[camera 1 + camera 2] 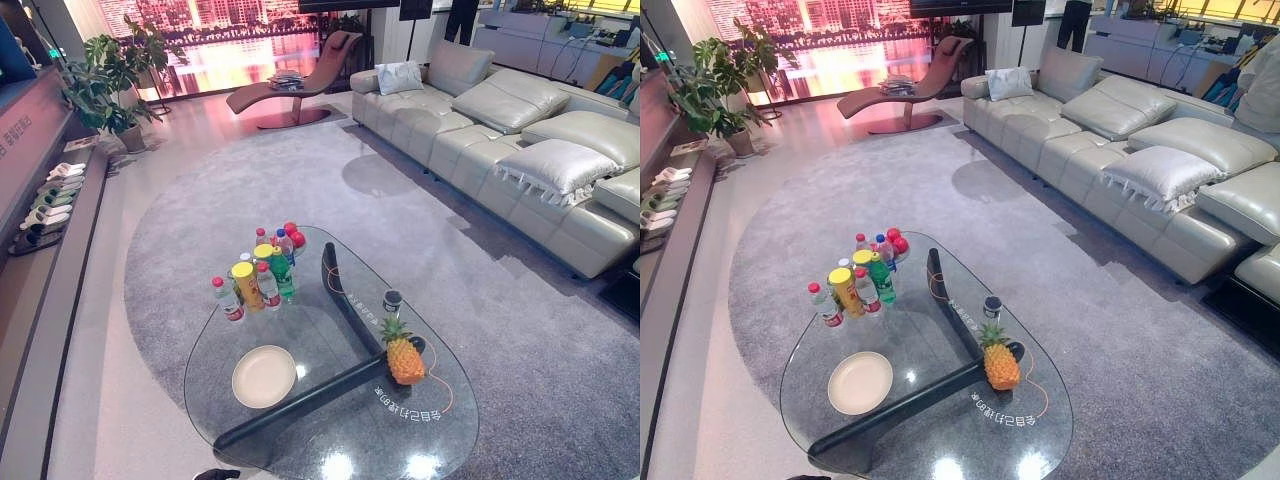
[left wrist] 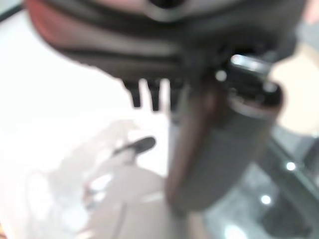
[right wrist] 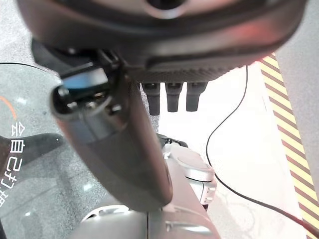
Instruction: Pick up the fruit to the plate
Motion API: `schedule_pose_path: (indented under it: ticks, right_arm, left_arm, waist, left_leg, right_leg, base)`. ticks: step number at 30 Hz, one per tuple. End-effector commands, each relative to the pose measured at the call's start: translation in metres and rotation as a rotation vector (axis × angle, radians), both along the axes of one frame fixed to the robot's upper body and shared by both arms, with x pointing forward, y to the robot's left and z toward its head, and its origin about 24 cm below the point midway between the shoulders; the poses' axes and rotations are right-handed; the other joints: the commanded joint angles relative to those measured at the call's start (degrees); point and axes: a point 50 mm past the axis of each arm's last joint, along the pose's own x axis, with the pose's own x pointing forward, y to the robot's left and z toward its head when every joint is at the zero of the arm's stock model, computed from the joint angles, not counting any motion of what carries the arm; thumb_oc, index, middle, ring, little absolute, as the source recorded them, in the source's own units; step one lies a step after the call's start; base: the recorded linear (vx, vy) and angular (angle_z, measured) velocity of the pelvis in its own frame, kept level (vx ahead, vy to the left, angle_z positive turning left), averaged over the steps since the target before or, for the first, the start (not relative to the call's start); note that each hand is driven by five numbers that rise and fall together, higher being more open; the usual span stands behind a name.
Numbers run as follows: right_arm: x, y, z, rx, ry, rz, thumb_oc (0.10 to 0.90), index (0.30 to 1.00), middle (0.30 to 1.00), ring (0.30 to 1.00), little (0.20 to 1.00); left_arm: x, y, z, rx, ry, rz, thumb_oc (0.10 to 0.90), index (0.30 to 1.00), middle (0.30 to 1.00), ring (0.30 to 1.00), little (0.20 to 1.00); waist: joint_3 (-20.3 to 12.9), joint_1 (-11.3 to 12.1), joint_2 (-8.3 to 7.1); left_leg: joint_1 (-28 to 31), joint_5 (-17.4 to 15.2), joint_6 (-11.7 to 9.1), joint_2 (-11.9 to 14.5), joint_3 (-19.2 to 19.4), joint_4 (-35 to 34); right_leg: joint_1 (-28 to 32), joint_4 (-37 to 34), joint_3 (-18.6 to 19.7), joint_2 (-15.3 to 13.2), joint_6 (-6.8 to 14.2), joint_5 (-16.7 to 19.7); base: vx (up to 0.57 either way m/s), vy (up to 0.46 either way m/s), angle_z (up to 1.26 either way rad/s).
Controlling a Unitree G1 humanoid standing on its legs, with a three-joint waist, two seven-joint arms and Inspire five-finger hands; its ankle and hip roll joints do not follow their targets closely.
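A pineapple [image 1: 405, 360] stands upright on the near right part of the glass coffee table [image 1: 330, 445]. A round cream plate [image 1: 264, 376] lies empty on the near left part, about a forearm's length from the fruit. Some small red round fruits [image 1: 293, 235] sit behind the bottles at the table's far end. My left hand [image 2: 224, 139] hangs beside the table, its fingers [image 2: 149, 92] straight and nothing in it. My right hand [image 3: 114, 149] hangs over the floor by the table's edge, fingers [image 3: 172, 97] straight and empty.
A cluster of several bottles and cans [image 1: 260, 275] stands on the far left of the table, and a small dark can [image 1: 392, 300] near its right edge. A grey sofa [image 1: 500, 130] runs along the right. A low shelf with shoes [image 1: 45, 205] lines the left wall.
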Motion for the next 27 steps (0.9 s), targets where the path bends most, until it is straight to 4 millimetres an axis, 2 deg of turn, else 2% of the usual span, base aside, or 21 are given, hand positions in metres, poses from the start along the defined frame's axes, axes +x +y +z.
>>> schedule_pose_path:
  ticks: [1,12,19,24,27]
  right_arm:
    - [0.024,0.008,0.001,0.03,-0.022,0.039,0.8,0.9,0.9,0.9,0.9]
    - [0.025,0.005,0.001,0.021,-0.024,0.041,0.8,0.9,0.9,0.9,0.9]
    - [0.021,0.0,0.003,0.012,-0.002,0.06,0.8,0.9,0.9,0.9,0.9]
    - [0.021,-0.003,0.004,0.003,0.004,0.052,0.8,0.9,0.9,0.9,0.9]
    - [0.026,-0.006,0.006,-0.009,-0.002,0.066,0.8,0.9,0.9,0.9,0.9]
  left_arm:
    - [0.013,-0.01,-0.001,-0.023,0.002,-0.013,0.8,0.9,0.9,0.9,0.9]
    - [0.014,-0.009,0.0,-0.012,0.004,-0.014,0.8,0.9,0.9,0.9,0.9]
    - [0.011,-0.004,0.0,0.001,0.01,0.002,0.8,0.9,0.9,0.9,0.9]
    - [0.008,-0.003,0.0,0.008,0.025,-0.017,0.8,0.9,0.9,0.9,0.9]
    - [0.015,-0.004,0.001,-0.002,-0.006,0.009,0.8,0.9,0.9,0.9,0.9]
  waist:
    - [2.93,-0.09,-0.82]
    - [3.1,-0.12,-0.72]
    - [4.36,-0.1,-0.37]
    - [6.92,0.02,0.3]
    - [10.19,0.05,0.89]
  left_leg:
    - [0.54,0.6,-0.2,2.94,1.59,0.35]
    - [0.49,0.58,-0.22,2.97,1.37,0.35]
    - [-0.41,0.94,-0.41,2.85,1.21,0.35]
    - [-3.02,1.65,-0.32,2.28,0.33,0.35]
    - [-6.02,2.17,0.02,1.43,-1.07,0.35]
  right_leg:
    - [0.92,0.21,-0.32,-2.38,0.35,3.52]
    - [0.98,0.21,-0.3,-2.38,0.29,3.4]
    - [-0.3,0.21,-0.09,-2.42,0.42,3.87]
    - [-2.97,0.21,0.66,-2.13,0.15,4.5]
    - [-5.93,0.21,1.55,-2.04,-0.12,5.11]
  base:
    - [0.0,0.0,0.0]
    - [0.0,-0.001,0.0]
    - [0.03,-0.012,0.0]
    - [0.0,0.0,0.0]
    - [-0.1,0.003,-0.03]
